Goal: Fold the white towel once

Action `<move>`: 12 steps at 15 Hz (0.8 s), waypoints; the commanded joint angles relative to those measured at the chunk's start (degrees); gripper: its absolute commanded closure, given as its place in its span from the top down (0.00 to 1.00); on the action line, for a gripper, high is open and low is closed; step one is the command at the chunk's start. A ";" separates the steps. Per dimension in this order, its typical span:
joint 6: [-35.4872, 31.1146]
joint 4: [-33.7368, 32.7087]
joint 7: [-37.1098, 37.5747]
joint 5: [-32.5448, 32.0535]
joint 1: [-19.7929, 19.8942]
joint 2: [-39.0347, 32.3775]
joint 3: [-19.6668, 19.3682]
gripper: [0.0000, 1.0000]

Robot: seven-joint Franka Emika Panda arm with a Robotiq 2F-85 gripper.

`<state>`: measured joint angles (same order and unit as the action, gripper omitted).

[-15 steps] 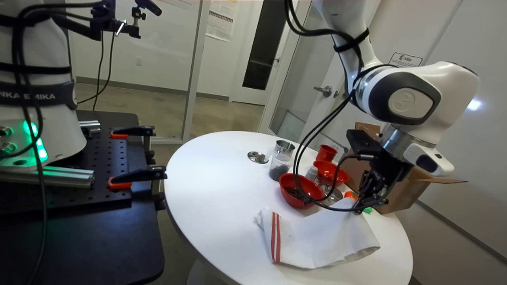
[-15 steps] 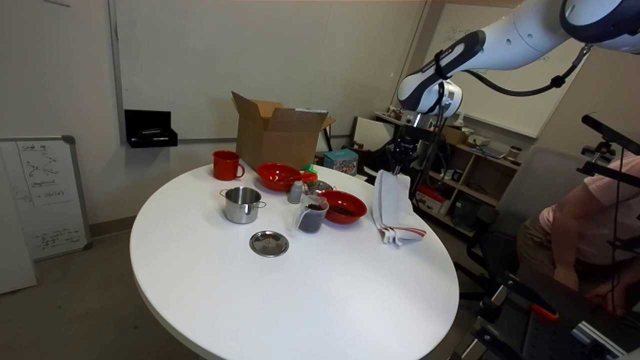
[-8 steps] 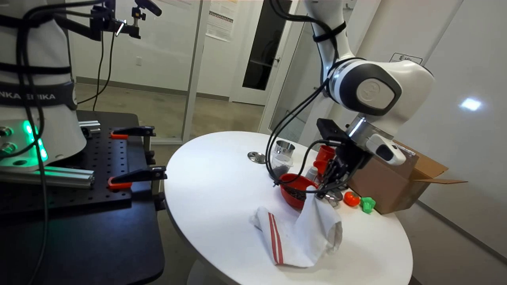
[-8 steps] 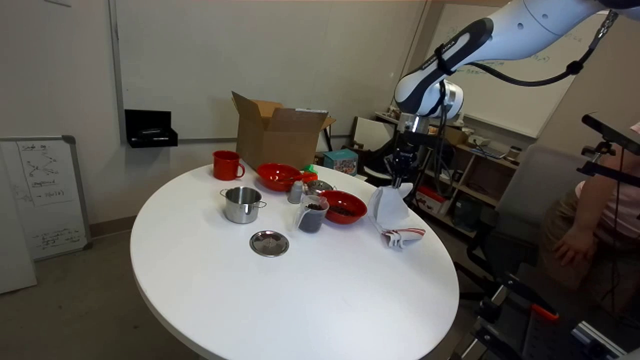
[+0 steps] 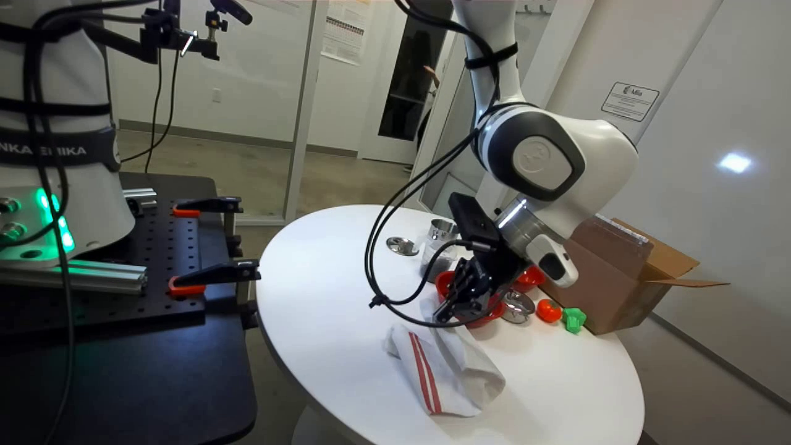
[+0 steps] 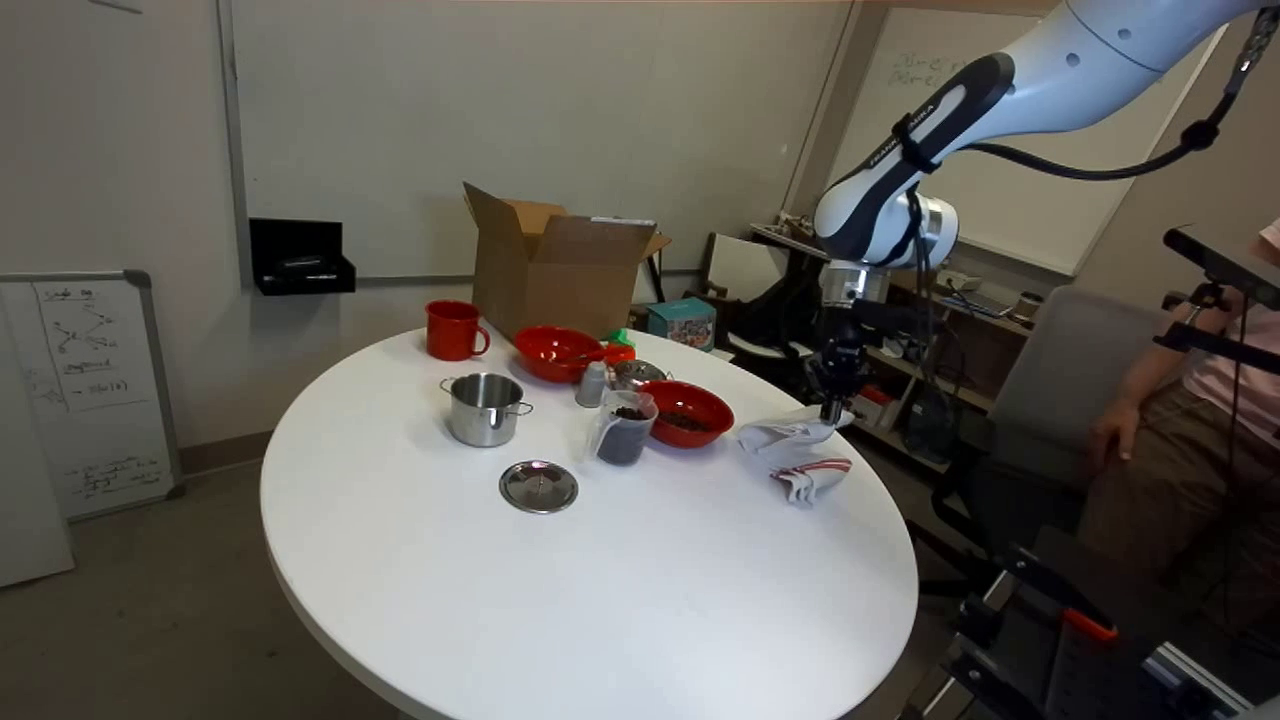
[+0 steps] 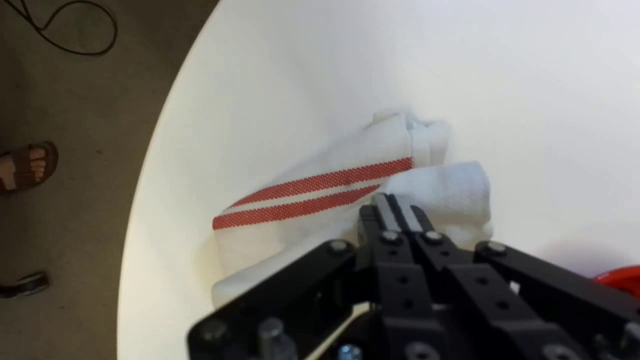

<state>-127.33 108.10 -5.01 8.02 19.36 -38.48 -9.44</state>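
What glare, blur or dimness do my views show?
In an exterior view, glare spots the whiteboard; in the wrist view, the nearest parts of the hand look soft, the red stripes on the white towel sharper, the floor dim.

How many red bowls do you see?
2. In an exterior view, the nearer red bowl sits between the clear jug and the white towel; the farther red bowl is in front of the cardboard box. More could hide inside that box.

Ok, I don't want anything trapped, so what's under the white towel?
The tabletop shows beside the white towel, which covers whatever lies beneath: presumably more tabletop, but anything trapped there would be hidden.
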 commanded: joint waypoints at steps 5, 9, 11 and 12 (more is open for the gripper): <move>0.50 3.58 -11.02 0.12 3.49 -0.51 1.27 0.40; -0.24 2.32 -8.62 1.76 3.61 0.01 0.95 0.67; -1.20 1.59 -6.02 0.92 2.59 0.82 -0.06 0.63; -1.57 1.09 -5.12 1.20 2.54 1.44 -0.09 0.38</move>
<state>-128.17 110.11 -13.21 9.00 22.53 -38.84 -8.97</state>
